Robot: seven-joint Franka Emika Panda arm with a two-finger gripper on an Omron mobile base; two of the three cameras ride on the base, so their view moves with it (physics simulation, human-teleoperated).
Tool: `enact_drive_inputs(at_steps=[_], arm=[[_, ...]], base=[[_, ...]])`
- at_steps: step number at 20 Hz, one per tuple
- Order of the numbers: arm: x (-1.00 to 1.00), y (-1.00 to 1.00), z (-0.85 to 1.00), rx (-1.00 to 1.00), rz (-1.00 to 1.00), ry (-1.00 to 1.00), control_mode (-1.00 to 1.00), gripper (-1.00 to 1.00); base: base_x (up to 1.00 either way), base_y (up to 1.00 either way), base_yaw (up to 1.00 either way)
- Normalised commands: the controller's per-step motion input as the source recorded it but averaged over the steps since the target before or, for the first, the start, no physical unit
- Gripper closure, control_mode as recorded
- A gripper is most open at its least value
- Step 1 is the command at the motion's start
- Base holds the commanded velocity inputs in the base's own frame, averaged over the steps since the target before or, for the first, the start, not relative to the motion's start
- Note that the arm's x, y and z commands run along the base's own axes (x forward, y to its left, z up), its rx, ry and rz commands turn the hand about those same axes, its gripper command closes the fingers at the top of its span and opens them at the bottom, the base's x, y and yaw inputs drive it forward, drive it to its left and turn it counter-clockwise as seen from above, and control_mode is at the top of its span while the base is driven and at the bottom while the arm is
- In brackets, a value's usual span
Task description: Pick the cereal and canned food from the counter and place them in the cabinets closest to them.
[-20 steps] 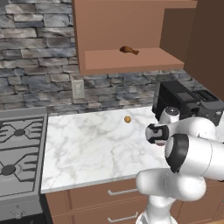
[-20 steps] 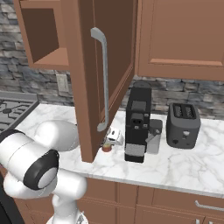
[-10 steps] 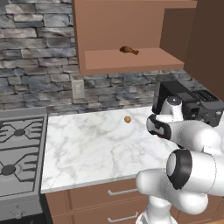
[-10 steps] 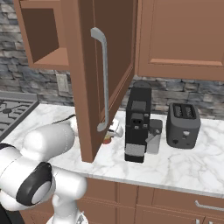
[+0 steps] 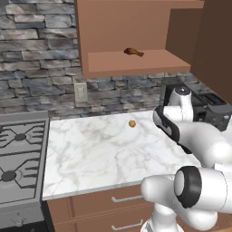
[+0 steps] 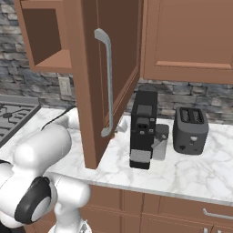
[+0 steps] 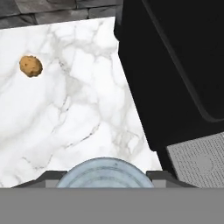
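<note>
Fingers (image 7: 161, 175): clenching on either side of a round grey lid, so the gripper (image 7: 105, 176) is grasping the canned food (image 7: 105, 171), as far as the hand view is showing.
Canned food: sitting upright between the jaws, hanging over the middle of the worktop (image 5: 90, 154), just beside the left face of the black coffee machine (image 7: 175, 65).
Step in hand: I am judging that the arm is carrying the canned food up toward the open cabinet (image 5: 136, 63) over the worktop's rear edge.
Doing it well: rising straight first is keeping the load away from the coffee machine; turning toward the shelf should be waiting until the lid is above shelf height.
Watching for: the open door with its grey bar handle (image 6: 107, 82) is hanging out over the worktop's front edge, close to the arm, so the elbow is needing room there.
Landing spot: a brown morsel (image 5: 133, 52) is lying on the shelf toward its back; the bare front of the shelf is looking the safer place.
Also nearby: a small brown lump (image 7: 31, 65) is resting near the worktop's rear edge, well apart from the gripper.
</note>
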Motion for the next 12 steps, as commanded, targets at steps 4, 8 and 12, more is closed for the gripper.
enact_drive_inputs(at_steps=[4, 8, 12], arm=[[-0.09, 0.02, 0.62, 0.01, -0.03, 0.0, -1.0, 1.0], [-0.18, 0.02, 0.57, 0.0, -0.02, 0.0, -1.0, 1.0], [-0.24, 0.07, 0.55, 0.0, 0.0, 0.0, -1.0, 1.0]], base=[[0.0, 0.0, 0.0], [0.0, 0.0, 0.0], [0.0, 0.0, 0.0]])
